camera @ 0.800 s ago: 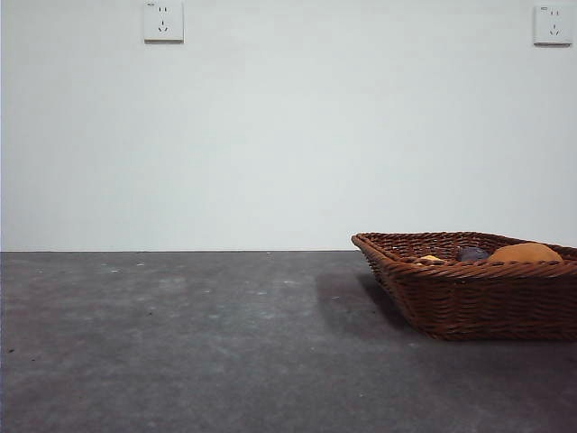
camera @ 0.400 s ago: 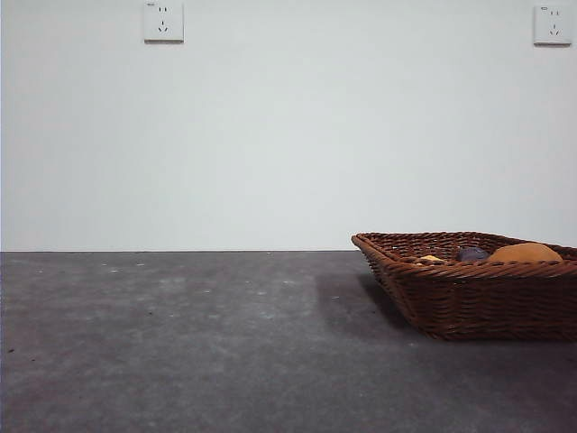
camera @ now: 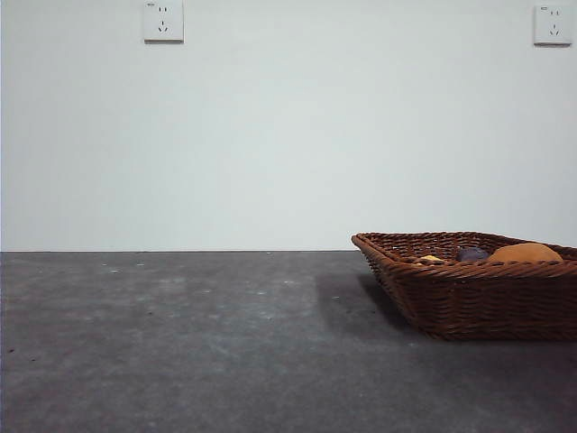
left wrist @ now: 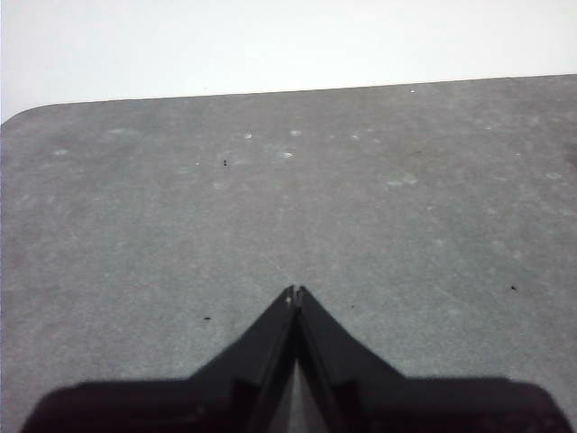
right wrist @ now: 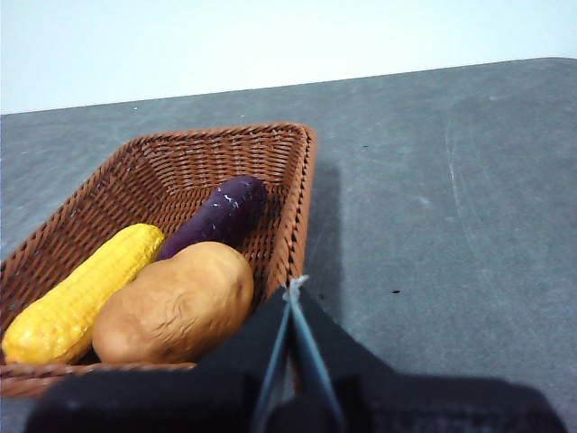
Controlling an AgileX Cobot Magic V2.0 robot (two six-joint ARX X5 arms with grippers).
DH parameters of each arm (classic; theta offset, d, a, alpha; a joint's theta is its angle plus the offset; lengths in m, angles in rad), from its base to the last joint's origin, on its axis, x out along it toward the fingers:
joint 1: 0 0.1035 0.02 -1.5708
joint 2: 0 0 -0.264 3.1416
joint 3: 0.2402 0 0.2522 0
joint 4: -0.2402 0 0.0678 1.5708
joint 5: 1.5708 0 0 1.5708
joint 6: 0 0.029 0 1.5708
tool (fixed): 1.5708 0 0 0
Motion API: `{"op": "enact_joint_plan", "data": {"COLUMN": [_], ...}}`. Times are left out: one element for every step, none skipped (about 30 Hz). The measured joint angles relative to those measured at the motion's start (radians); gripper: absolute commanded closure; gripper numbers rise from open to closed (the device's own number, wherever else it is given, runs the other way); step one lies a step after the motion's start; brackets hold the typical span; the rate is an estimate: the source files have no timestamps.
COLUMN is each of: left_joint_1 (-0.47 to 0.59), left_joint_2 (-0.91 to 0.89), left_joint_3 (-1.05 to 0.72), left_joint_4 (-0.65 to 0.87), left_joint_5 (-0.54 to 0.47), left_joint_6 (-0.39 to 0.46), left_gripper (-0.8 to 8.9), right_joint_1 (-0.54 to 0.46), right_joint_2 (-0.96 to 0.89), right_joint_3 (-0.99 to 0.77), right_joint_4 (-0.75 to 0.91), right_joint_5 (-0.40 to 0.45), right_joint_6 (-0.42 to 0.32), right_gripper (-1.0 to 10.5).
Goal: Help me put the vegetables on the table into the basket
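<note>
The brown wicker basket (camera: 469, 293) stands on the dark grey table (camera: 198, 343) at the right of the front view. Inside it lie the yellow corn cob (right wrist: 81, 293), the orange-brown potato (right wrist: 176, 302) and the dark purple eggplant (right wrist: 216, 215). In the front view only the potato's top (camera: 525, 253) and slivers of the others show above the rim. My right gripper (right wrist: 293, 290) is shut and empty, above the basket's (right wrist: 293, 194) near rim. My left gripper (left wrist: 295, 293) is shut and empty over bare table (left wrist: 270, 198).
Two white wall sockets (camera: 163, 21) (camera: 552, 24) sit high on the white wall behind the table. The table's far edge meets the wall. A rounded table corner (left wrist: 27, 113) shows in the left wrist view.
</note>
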Motion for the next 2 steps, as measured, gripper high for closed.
{"op": "enact_joint_plan", "data": {"left_joint_1": [0.000,0.000], "left_joint_2": [0.000,0.000], "left_joint_3": [0.000,0.000], "left_joint_4": [0.000,0.000], "left_joint_5": [0.000,0.000], "left_joint_6": [0.000,0.000], "left_gripper": [8.16,8.16], "right_joint_1": [0.000,0.000], "right_joint_2": [0.000,0.000], "right_joint_3": [0.000,0.000], "right_joint_4": [0.000,0.000], "right_joint_5": [0.000,0.000], "right_joint_6": [0.000,0.000], "right_gripper": [9.5,9.5]}}
